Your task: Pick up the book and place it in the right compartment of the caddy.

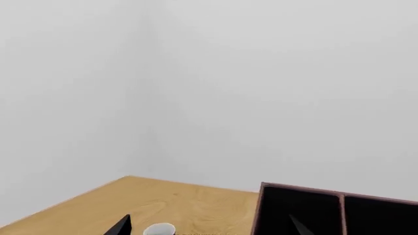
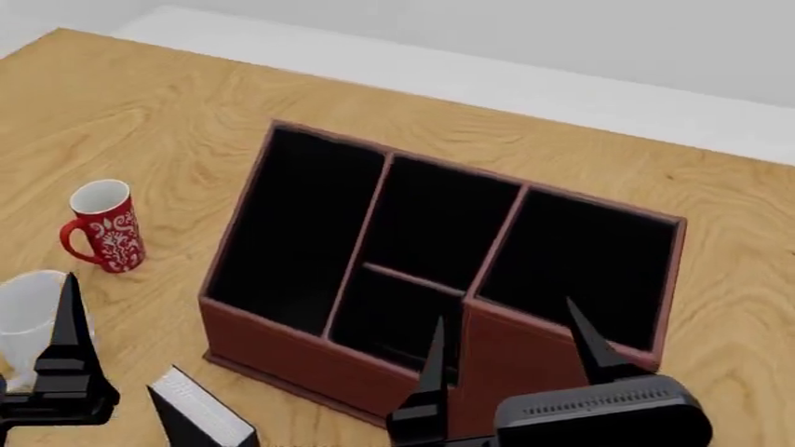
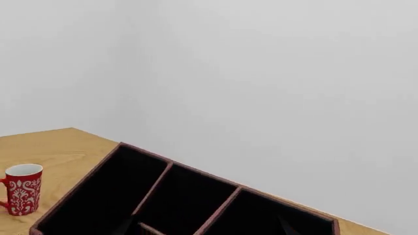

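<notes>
The black book (image 2: 199,412), white page edges showing, stands on the table at the head view's bottom edge, in front of the caddy's left end. The reddish-brown caddy (image 2: 286,349) fills the middle; its right compartment (image 2: 578,256) is square, black-lined and holds nothing. My right gripper (image 2: 512,349) is open and empty, hovering at the front wall of that compartment. My left gripper (image 1: 209,227) is open and empty, left of the book; one of its fingers (image 2: 69,317) stands in front of a white mug (image 2: 25,317). The book is out of both wrist views.
A red patterned mug (image 2: 103,226) stands left of the caddy and also shows in the right wrist view (image 3: 23,188). The red mug's rim (image 1: 160,229) lies between my left fingers. The caddy shows in both wrist views (image 1: 261,210) (image 3: 78,188). The table's far edge meets a white wall.
</notes>
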